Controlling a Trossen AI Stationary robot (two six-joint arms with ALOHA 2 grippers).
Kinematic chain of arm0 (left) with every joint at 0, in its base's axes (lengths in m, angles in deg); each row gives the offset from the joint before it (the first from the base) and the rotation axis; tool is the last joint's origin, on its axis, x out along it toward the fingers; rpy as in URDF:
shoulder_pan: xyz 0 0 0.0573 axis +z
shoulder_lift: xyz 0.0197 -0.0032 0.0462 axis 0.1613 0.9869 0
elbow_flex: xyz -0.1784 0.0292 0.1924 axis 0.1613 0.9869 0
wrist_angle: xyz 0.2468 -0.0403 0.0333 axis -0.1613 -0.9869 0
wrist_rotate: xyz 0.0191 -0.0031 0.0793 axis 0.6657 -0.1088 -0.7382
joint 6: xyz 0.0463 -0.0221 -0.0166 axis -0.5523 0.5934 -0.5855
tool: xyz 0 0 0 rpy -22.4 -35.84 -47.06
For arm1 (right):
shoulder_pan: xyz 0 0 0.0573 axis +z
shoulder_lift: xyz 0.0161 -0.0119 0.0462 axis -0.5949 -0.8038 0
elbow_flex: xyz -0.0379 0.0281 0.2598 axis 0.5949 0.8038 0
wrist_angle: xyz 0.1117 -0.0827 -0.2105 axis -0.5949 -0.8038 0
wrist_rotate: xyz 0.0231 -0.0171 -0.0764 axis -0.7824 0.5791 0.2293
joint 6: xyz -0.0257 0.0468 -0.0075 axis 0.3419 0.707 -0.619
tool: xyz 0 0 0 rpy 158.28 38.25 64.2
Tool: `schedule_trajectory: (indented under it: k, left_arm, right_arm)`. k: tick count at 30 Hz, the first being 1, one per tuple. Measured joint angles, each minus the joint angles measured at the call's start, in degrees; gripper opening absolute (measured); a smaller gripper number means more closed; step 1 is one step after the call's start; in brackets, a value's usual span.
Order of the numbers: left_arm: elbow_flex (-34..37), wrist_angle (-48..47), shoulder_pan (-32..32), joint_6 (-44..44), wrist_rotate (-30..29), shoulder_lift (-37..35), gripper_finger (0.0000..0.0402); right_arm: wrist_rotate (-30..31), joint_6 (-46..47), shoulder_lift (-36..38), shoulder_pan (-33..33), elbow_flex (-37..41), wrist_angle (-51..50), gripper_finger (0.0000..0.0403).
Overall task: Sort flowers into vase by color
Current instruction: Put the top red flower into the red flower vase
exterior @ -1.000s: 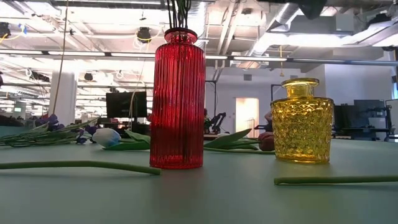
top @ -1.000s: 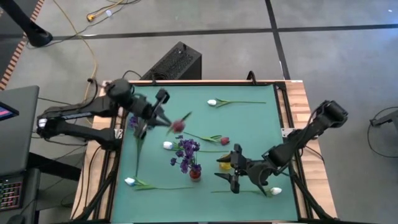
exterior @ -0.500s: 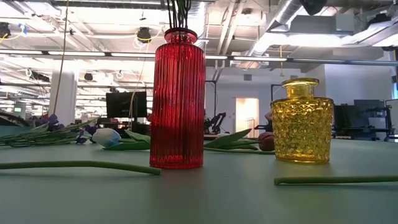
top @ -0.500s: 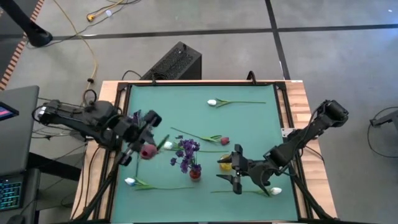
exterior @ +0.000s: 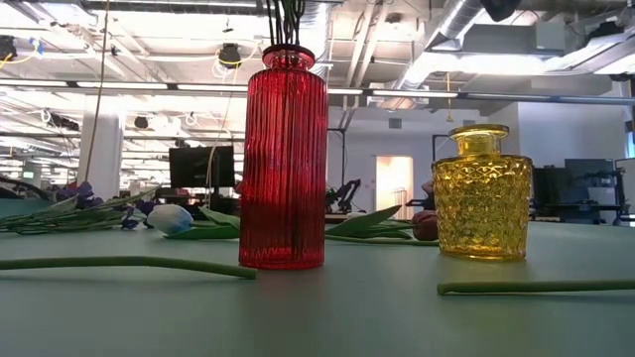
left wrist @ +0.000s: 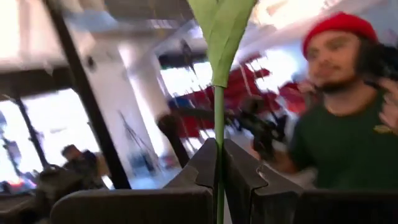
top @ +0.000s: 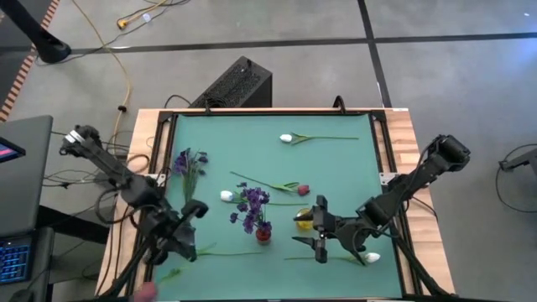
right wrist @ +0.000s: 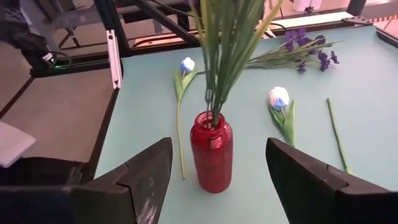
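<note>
— Gripping what, that left gripper (left wrist: pixel 219 163) at the lower left of the high view?
— Its fingers are pressed together on a thin green plastic flower stem with a leaf (left wrist: pixel 219 112), held up off the table; a blurred pinkish head (top: pixel 144 290) shows at the bottom left edge
— And the right gripper (top: pixel 310 235)?
— Lower right of centre, fingers spread wide, holding nothing, just beside the squat yellow patterned glass vase (exterior: pixel 482 193)
— Other flowers?
— Purple blooms (top: pixel 251 204) stand in the tall ribbed red glass vase (right wrist: pixel 211 151), centre; a white-budded stem (top: pixel 288 138) lies upper centre and a loose purple bunch (top: pixel 188 162) lies left on the teal mat (top: pixel 336 168)
</note>
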Motion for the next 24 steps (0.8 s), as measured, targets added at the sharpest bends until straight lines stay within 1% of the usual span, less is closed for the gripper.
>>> schedule_trajectory:
  k: [2, 4, 6, 8, 13, 16, 19, 24]
  left_arm:
    - [5.47, 11.6, 0.01, 0.57, -2.14, 2.58, 0.0]
    - [9.47, 20.57, 0.65, 1.29, -3.49, 5.79, 0.0]
    - [11.54, 27.87, 1.32, 2.5, -3.64, 9.81, 0.0]
    - [12.16, 32.47, 1.82, 2.95, -3.33, 14.4, 0.0]
    - [8.77, 39.2, 2.93, -0.9, -3.82, 25.81, 0.0]
    - [5.49, 41.9, 4.24, -2.4, -6.14, 31.08, 0.0]
    - [2.35, 42.37, 5.99, -2.1, -6.52, 34.92, 0.0]
    - [-0.18, 42.02, 8.03, -1.49, -6.33, 39.0, 0.0]
  right_arm:
    - [0.02, 0.0, -0.02, 0.03, 0.0, 0.45, 0.0286]
    - [0.33, 0.0, -0.02, -0.24, 0.0, 1.68, 0.0286]
    - [0.55, 0.02, -0.02, -0.51, 0.0, 2.89, 0.0286]
    - [0.92, 0.01, -0.04, -0.56, 0.0, 3.42, 0.0286]
    - [1.85, -0.06, -0.07, -0.56, 0.0, 3.29, 0.0286]
    - [2.01, -0.01, -0.07, -0.85, 0.0, 3.22, 0.0286]
    - [2.11, -0.02, -0.07, -0.86, 0.0, 3.0, 0.0286]
    - [1.92, -0.7, -0.07, -0.68, 0.0, 2.76, 0.0286]
